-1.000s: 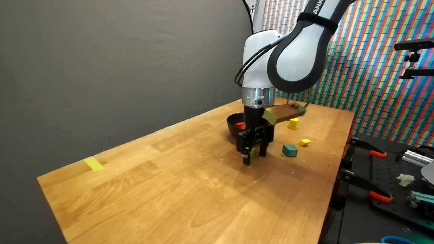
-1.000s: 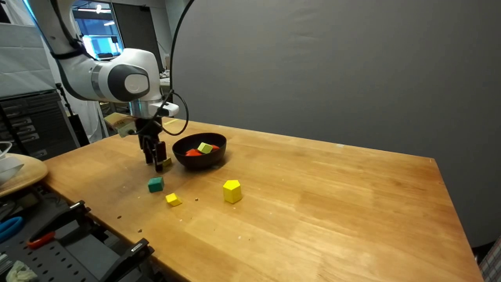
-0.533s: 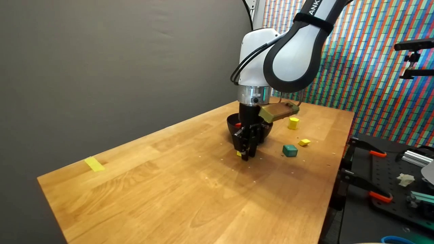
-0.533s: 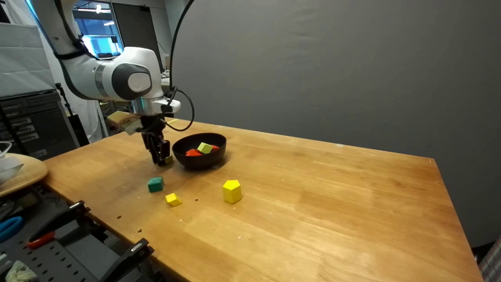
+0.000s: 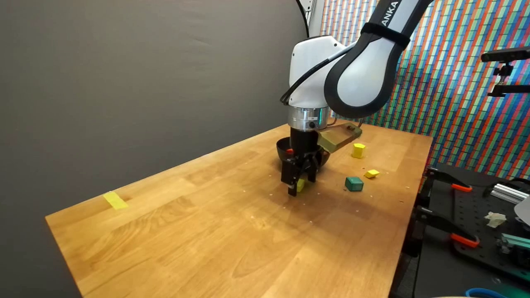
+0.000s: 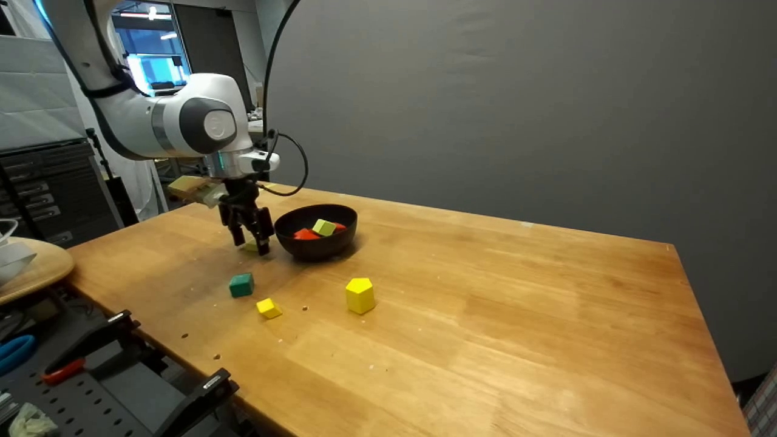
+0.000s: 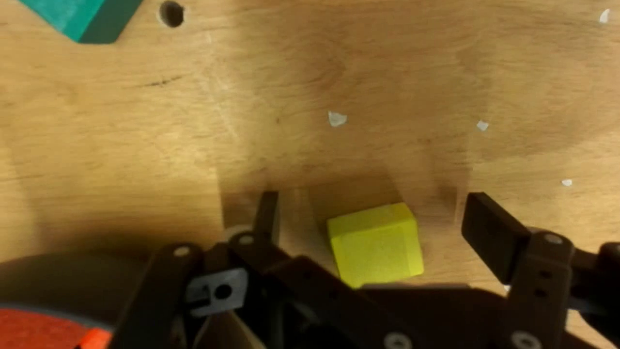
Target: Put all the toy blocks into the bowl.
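Note:
My gripper (image 7: 372,218) is open, low over the table. Its fingers stand on either side of a yellow-green block (image 7: 375,249), with gaps on both sides in the wrist view. That block also shows between the fingers in both exterior views (image 5: 300,185) (image 6: 249,246). The black bowl (image 6: 317,250) stands right beside one finger; whether they touch I cannot tell. It holds red blocks (image 6: 306,235) and a yellow-green block (image 6: 323,227). On the table lie a teal block (image 6: 241,285), a small yellow block (image 6: 269,309) and a yellow pentagonal block (image 6: 360,297).
A flat pale-yellow strip (image 5: 115,200) lies near the table's far left corner in an exterior view. A side bench with black-and-orange clamps (image 5: 463,240) runs along the table's edge. A grey wall (image 6: 485,121) stands behind the table.
My gripper has moved toward the bowl and turned; its fingers now show apart around the yellow-green block. The bowl has shifted slightly away from the gripper. The other blocks have not moved.

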Controlling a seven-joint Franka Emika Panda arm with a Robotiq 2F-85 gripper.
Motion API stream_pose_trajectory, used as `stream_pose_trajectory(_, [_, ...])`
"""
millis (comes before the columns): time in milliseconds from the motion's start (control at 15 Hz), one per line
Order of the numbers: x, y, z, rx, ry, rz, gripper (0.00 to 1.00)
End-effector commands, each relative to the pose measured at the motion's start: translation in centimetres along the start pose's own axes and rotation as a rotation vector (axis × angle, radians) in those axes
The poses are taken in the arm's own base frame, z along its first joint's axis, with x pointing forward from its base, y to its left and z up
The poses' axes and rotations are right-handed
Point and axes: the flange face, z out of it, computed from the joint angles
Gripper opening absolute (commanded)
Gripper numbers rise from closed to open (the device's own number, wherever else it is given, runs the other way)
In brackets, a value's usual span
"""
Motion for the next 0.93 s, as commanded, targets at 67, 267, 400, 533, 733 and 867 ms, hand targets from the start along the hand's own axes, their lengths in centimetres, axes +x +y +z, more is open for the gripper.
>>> stream_pose_trajectory(67, [1.6, -0.7, 0.1, -0.025, 0.034, -0.059, 0.81])
stream_pose_trajectory(267, [2.2, -1.5, 0.0, -0.022, 0.042, -0.083, 0.58])
stream_pose_trajectory(400, [2.4, -1.9, -0.3, -0.022, 0.048, -0.097, 0.42])
stream_pose_trajectory(533, [2.4, -2.1, -0.9, -0.034, 0.046, -0.101, 0.28])
stream_pose_trajectory(733, [1.3, -1.8, -4.8, -0.048, 0.010, -0.101, 0.18])
stream_pose_trajectory(867, [0.5, -1.1, -8.8, -0.039, 0.052, -0.081, 0.18])
